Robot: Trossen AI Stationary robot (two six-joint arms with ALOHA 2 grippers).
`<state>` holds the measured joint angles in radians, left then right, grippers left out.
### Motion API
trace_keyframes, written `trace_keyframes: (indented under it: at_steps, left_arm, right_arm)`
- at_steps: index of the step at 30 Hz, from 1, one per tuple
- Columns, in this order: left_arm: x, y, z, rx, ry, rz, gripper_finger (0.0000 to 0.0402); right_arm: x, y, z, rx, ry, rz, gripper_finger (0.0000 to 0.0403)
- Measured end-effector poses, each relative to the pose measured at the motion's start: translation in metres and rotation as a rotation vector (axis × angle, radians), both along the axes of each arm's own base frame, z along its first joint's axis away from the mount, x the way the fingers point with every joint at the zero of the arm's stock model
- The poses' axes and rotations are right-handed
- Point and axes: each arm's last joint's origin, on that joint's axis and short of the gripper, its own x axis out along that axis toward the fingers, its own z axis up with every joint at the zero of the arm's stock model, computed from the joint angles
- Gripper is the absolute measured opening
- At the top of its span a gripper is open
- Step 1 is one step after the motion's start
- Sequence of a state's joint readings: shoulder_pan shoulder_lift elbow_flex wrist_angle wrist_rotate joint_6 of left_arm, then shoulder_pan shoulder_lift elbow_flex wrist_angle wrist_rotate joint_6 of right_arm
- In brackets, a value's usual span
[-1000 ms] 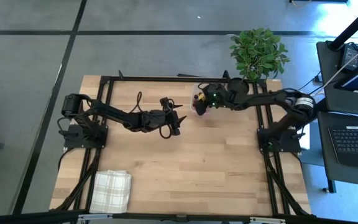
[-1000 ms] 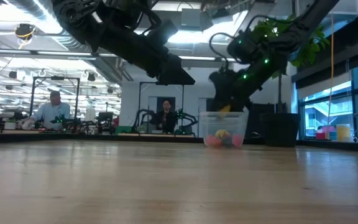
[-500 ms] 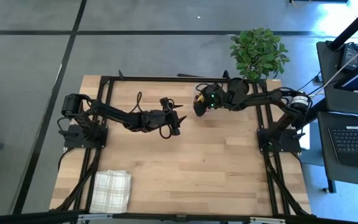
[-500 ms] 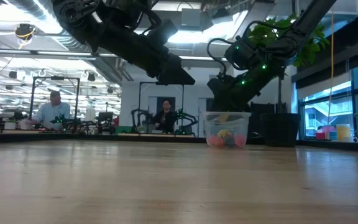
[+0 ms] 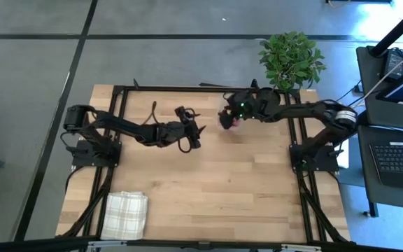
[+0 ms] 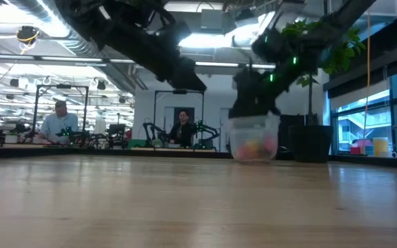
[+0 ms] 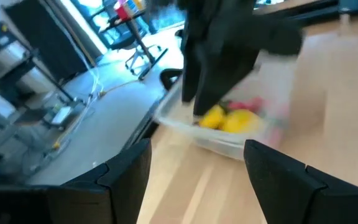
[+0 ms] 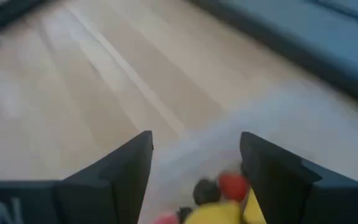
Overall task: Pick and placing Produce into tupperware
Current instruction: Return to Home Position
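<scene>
Wooden table (image 5: 208,182), lab behind. Tupperware (image 6: 253,141) at far edge, produce (image 7: 232,119) inside. My right gripper (image 8: 194,146) above it, fingers spread, empty; left gripper (image 5: 192,133) released, mid-table. Filling seems done; next, withdraw home

Tupperware (image 6: 253,131) near the table's (image 5: 243,189) far edge, right of centre, produce (image 7: 229,118) inside, right gripper (image 5: 224,117) just above it, left gripper (image 5: 194,133) to its left, cloth (image 5: 125,214) at near left corner, plant (image 5: 290,57) beyond far right corner.

Both arms reach inward, left claw (image 5: 195,134) and right claw (image 5: 226,119) spread.
</scene>
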<state>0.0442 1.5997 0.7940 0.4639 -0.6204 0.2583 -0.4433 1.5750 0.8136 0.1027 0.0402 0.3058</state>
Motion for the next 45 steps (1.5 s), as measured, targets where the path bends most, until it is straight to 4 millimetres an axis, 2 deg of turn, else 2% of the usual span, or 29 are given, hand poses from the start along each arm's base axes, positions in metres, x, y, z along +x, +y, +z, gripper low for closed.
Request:
trace_keyframes:
  at_steps: [4,8,14,17,21,27,33,45]
  left_arm:
    - [-0.018,0.012,0.024,-0.083,-0.026,-0.017,0.0251]
    - [-0.041,0.027,0.049,-0.163,-0.092,-0.09,0.0251]
    - [-0.088,0.044,0.064,-0.186,-0.209,-0.04,0.0251]
    - [-0.114,0.045,0.062,-0.199,-0.261,-0.028,0.0251]
    - [-0.142,0.042,0.048,-0.253,-0.326,-0.077,0.0251]
    - [-0.173,0.041,0.025,-0.258,-0.403,-0.077,0.025]
    - [-0.189,0.042,0.006,-0.283,-0.444,-0.02,0.025]
    - [-0.214,0.035,-0.028,-0.313,-0.506,0.022,0.025]
  right_arm:
    - [-0.01,0.005,0.047,-0.06,-0.018,0.035,0.0241]
    - [-0.033,0.016,0.093,-0.148,-0.059,0.075,0.0241]
    - [-0.078,0.036,0.133,-0.262,-0.085,0.063,0.0241]
    - [-0.101,0.046,0.141,-0.312,-0.123,0.047,0.0241]
    - [-0.125,0.057,0.129,-0.372,-0.183,0.051,0.0241]
    - [-0.146,0.067,0.091,-0.469,-0.304,0.048,0.0241]
    - [-0.158,0.073,0.06,-0.51,-0.384,0.037,0.0241]
    - [-0.183,0.085,0.024,-0.499,-0.469,0.009,0.0241]
